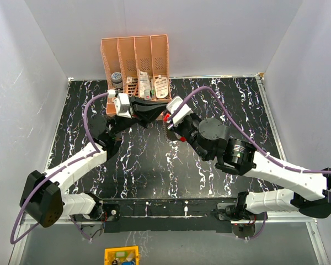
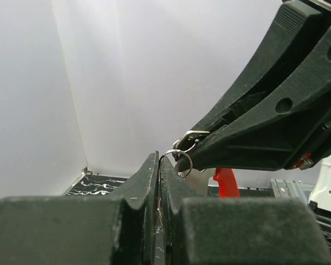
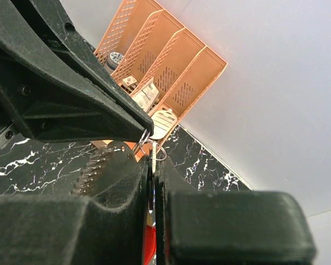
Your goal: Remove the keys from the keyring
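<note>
Keys point(image 3: 150, 187) sit clamped in the right pincer point(image 3: 153, 163), while the left pincer point(image 2: 159, 161) grips their keyring point(image 2: 181, 161).

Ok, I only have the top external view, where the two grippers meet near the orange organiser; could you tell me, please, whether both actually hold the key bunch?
Observer: The left wrist view shows the left gripper with its jaws shut on the thin wire of the keyring.
Operator: Thank you, and the right one?
Observer: In its wrist view the right gripper has its jaws shut on a flat metal piece of the keys, red part beneath.
Operator: Is anything separated yet?
Observer: No, the keyring bridges both pairs of jaws.
</note>
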Controlling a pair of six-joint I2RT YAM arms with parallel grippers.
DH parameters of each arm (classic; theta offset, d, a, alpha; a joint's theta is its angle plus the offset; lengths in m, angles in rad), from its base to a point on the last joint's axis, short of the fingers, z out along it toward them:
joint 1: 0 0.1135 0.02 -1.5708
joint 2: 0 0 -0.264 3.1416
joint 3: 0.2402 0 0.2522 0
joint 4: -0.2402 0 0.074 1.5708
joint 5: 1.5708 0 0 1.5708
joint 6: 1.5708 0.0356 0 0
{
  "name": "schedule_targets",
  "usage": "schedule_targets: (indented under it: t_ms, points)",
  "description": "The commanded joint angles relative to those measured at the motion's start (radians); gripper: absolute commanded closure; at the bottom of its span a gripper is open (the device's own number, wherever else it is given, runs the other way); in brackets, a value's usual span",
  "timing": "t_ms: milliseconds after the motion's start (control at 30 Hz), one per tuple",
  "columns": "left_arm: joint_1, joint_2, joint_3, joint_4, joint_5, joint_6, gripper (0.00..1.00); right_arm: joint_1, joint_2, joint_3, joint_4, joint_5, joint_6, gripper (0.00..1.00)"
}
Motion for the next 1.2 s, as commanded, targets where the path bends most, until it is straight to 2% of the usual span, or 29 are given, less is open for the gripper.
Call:
schedule_targets:
  t_ms: [0, 200, 400, 567, 800, 933, 1067, 1133, 1167]
  points:
    - [-0.001, -0.007, 0.022, 0.042, -0.097, -0.026, 1.0, 0.004, -0.028, -0.005, 0.054, -0.013, 0.019, 1.0]
    - [-0.001, 0.015, 0.038, 0.043, -0.128, -0.1, 1.0, 0.005, -0.03, -0.009, 0.055, -0.015, 0.019, 1.0]
    - [-0.001, 0.035, 0.087, -0.069, -0.166, -0.19, 1.0, 0.005, -0.035, -0.016, 0.057, -0.017, 0.021, 1.0]
    - [-0.002, 0.043, 0.138, -0.285, -0.229, -0.24, 1.0, 0.005, -0.041, -0.018, 0.059, -0.025, 0.024, 1.0]
    - [-0.001, 0.003, 0.095, -0.319, -0.273, -0.221, 1.0, 0.006, -0.045, -0.026, 0.061, -0.023, 0.024, 1.0]
    - [-0.002, -0.046, 0.087, -0.352, -0.294, -0.15, 0.79, 0.005, -0.052, -0.026, 0.061, -0.025, 0.025, 1.0]
    - [-0.002, -0.093, 0.078, -0.379, -0.29, -0.079, 0.67, 0.005, -0.054, -0.029, 0.063, -0.026, 0.025, 1.0]
    - [-0.001, -0.11, 0.077, -0.386, -0.267, -0.046, 0.49, 0.005, -0.052, -0.029, 0.063, -0.025, 0.025, 1.0]
    - [-0.001, -0.116, 0.078, -0.397, -0.248, -0.023, 0.48, 0.005, -0.051, -0.029, 0.063, -0.024, 0.026, 1.0]
